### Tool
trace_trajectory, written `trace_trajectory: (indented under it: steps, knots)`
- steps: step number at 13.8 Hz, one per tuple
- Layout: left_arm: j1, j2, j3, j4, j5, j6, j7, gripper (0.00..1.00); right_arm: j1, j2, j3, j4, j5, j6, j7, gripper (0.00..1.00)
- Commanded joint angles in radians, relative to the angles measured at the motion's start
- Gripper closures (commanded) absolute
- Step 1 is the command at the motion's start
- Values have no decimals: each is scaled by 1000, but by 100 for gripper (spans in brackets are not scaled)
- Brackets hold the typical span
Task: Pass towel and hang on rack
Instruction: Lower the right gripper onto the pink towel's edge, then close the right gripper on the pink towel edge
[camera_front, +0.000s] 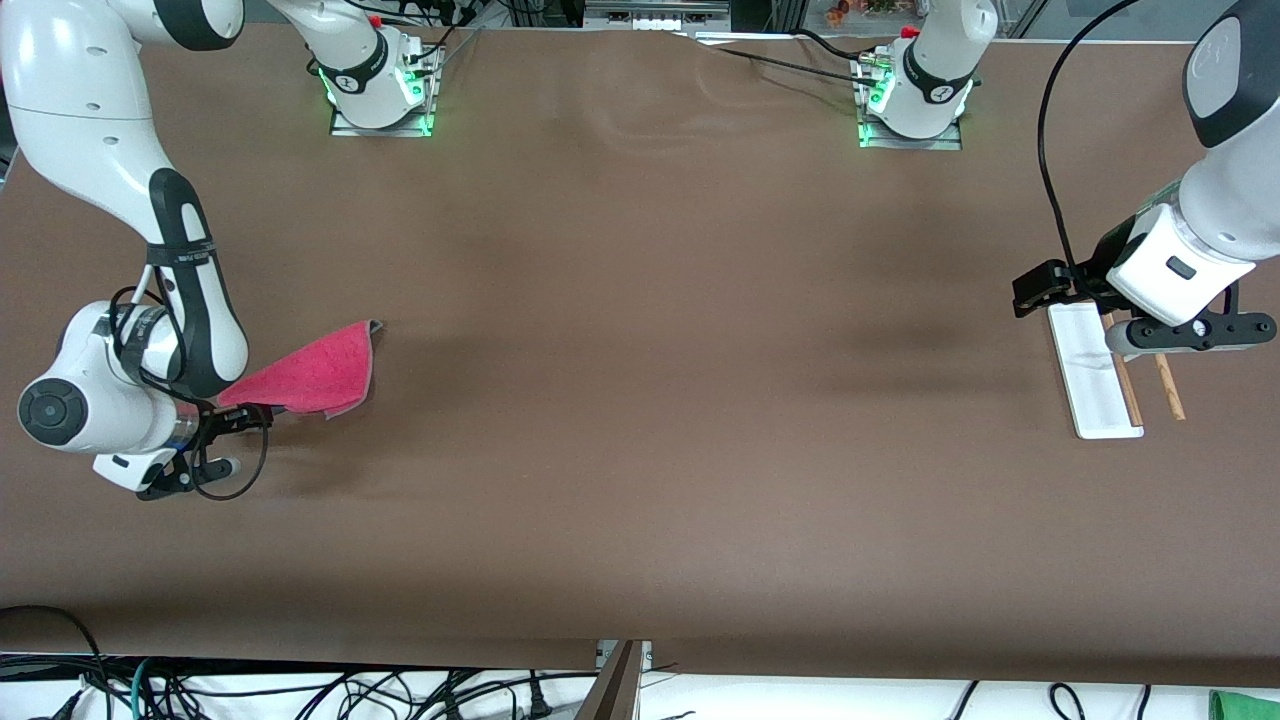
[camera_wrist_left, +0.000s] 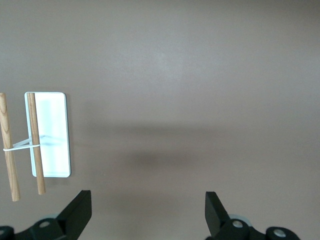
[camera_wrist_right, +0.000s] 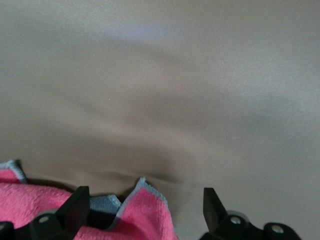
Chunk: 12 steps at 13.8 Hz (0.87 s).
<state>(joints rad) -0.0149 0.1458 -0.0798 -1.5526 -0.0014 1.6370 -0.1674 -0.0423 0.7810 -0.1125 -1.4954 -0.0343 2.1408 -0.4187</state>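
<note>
The towel lies rumpled on the brown bench at the right arm's end, well apart from the rack. The right gripper sits low at the towel's edge, jaws apart with cloth between them. The left gripper hangs over the rack at the left arm's end, jaws apart and holding nothing.

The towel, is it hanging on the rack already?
No. The towel lies by the right gripper, while the rack stands bare under the left gripper.
</note>
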Motion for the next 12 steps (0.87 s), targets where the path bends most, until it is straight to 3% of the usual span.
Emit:
trace_trajectory:
  steps: [1, 6, 10, 12]
  knots:
    - [-3, -6, 3, -1, -2, -9, 19, 0, -4, 26, 5, 32, 14, -15, 32, 0]
    - [-5, -3, 2, -3, -2, -11, 19, 0, -8, 34, 4, 33, 13, -67, 32, 2]
    - [-5, -3, -1, -1, -2, -11, 19, 0, -13, 41, 4, 35, 10, -67, 31, 19]
    - [-3, -3, -1, -1, -2, -11, 19, 0, -13, 43, 4, 37, 11, -64, 31, 33]
